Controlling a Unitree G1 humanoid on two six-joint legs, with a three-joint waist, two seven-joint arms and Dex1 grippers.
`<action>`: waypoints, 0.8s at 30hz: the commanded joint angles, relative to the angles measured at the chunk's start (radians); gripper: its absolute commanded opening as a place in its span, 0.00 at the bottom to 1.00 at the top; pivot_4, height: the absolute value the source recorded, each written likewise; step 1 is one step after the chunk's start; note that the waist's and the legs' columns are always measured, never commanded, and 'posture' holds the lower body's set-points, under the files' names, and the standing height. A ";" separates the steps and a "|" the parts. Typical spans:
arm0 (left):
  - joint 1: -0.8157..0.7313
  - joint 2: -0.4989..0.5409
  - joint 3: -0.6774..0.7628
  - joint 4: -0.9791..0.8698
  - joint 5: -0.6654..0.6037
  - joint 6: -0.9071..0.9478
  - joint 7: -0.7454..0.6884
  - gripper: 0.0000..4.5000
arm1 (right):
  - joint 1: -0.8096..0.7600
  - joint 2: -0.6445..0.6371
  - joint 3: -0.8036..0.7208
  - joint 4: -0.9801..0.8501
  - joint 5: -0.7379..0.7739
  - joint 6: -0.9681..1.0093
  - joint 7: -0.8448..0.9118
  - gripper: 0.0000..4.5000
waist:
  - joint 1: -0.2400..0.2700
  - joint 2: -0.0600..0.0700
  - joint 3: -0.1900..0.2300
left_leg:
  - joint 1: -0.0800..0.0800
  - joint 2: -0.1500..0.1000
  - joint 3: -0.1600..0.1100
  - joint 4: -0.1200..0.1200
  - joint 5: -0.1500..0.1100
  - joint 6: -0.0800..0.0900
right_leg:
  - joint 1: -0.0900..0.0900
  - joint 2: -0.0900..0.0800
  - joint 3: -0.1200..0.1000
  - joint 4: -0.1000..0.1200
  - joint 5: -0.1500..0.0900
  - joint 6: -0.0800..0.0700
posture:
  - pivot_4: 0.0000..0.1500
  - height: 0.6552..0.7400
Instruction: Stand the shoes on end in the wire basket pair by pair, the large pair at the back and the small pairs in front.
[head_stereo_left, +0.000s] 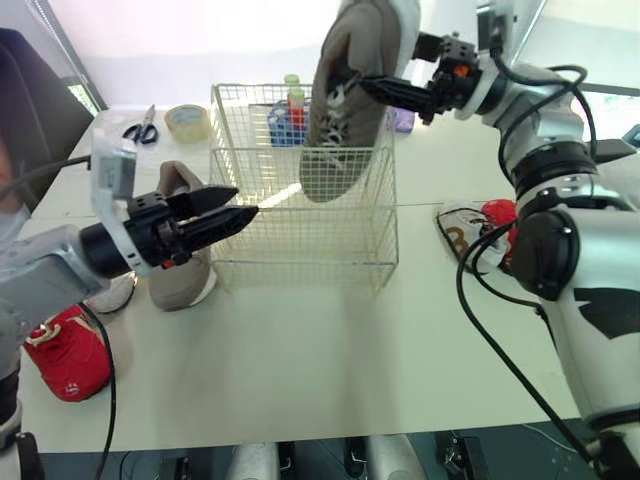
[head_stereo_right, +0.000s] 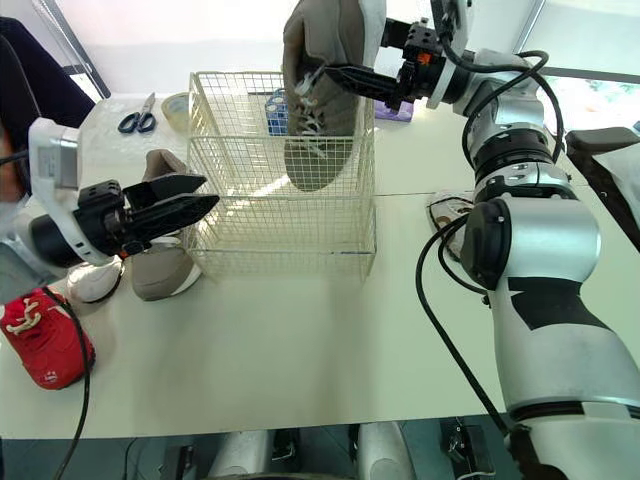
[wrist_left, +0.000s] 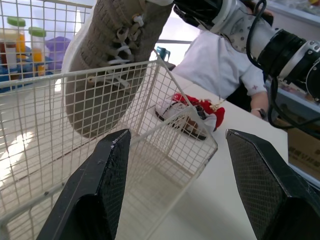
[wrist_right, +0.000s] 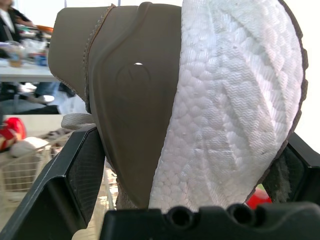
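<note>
Grey shoe (head_stereo_left: 335, 150), clamped in my right gripper (head_stereo_left: 372, 88), hangs toe-down into the bare basket (head_stereo_left: 300, 245), upper centre; my left gripper (head_stereo_left: 243, 202) gapes empty; other shoes (head_stereo_left: 182, 285) lie outside.

Bright backlight, washed-out glare at rear, soft shadow beneath wire basket (head_stereo_left: 300, 240)

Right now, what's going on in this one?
The right end effector grips a grey shoe near the heel, with its toe down inside the basket. The left end effector hangs open by the basket's front left corner, beside the second grey shoe. Small red shoes lie outside it.
</note>
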 joint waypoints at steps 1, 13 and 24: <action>-0.024 -0.007 0.000 0.000 0.011 -0.012 -0.011 0.69 | -0.008 0.019 -0.009 -0.064 0.023 -0.009 0.059 0.99 | -0.002 0.000 0.000 | 0.000 0.000 0.000 0.000 0.000 0.000 | 0.000 0.000 0.000 0.000 0.000 0.000 | 1.00 1.00; -0.008 -0.035 -0.003 -0.029 0.019 -0.009 0.006 0.69 | -0.044 -0.044 0.125 -0.066 -0.137 -0.176 0.046 0.99 | 0.003 0.000 0.000 | 0.000 0.000 0.000 0.001 0.000 0.000 | 0.000 0.000 0.000 0.001 0.000 0.000 | 1.00 1.00; -0.008 -0.062 -0.021 -0.037 0.032 -0.011 0.013 0.69 | -0.046 -0.091 0.175 -0.057 -0.158 -0.015 0.173 0.99 | 0.000 0.000 0.000 | 0.001 0.000 -0.001 0.003 0.000 0.000 | 0.001 0.000 0.000 0.003 0.000 0.000 | 1.00 1.00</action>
